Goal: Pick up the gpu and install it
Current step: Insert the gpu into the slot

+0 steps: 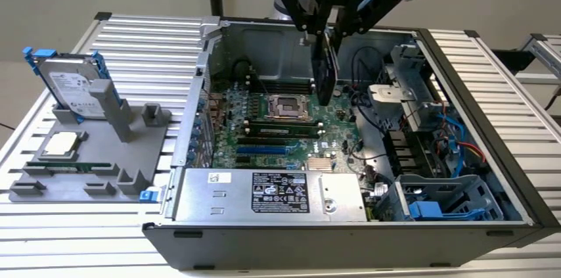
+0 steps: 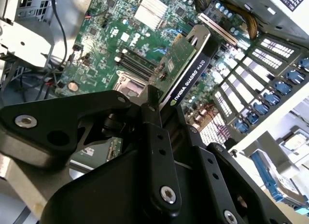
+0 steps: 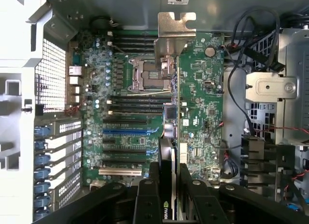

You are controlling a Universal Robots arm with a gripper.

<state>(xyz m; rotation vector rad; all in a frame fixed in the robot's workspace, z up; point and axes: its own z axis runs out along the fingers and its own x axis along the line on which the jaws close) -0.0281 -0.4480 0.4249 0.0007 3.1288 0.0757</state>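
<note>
Currently the gpu (image 1: 324, 68) is clamped between the jaws by one end and is held inside the open computer case (image 1: 491, 81), which lies on the table (image 1: 149, 35). In the exterior view the card hangs edge-on and upright, its free end over the motherboard (image 1: 263, 127) near the processor socket (image 1: 287, 105); it appears to hang clear of the board, though contact cannot be ruled out. In the second wrist view the gpu (image 2: 186, 72) is seen reaching away from the jaws, green board on one face and black cooler on the other. In the first wrist view its black edge (image 3: 169, 137) runs out to the silver bracket (image 3: 176, 28) at the far end.

The pick-up is judged to be done, and the step in hand is the carry toward seating. No slot is met yet: the expansion slots (image 3: 128, 131) are seen beside the card, not under it.

Installing is judged to call for the card's connector edge to be turned to face the board and lined up over one slot. The bracket must also be brought to the rear slot openings (image 3: 50, 147) before any pressing, and the loose cables (image 1: 359, 71) beside the card must be kept clear.
</note>
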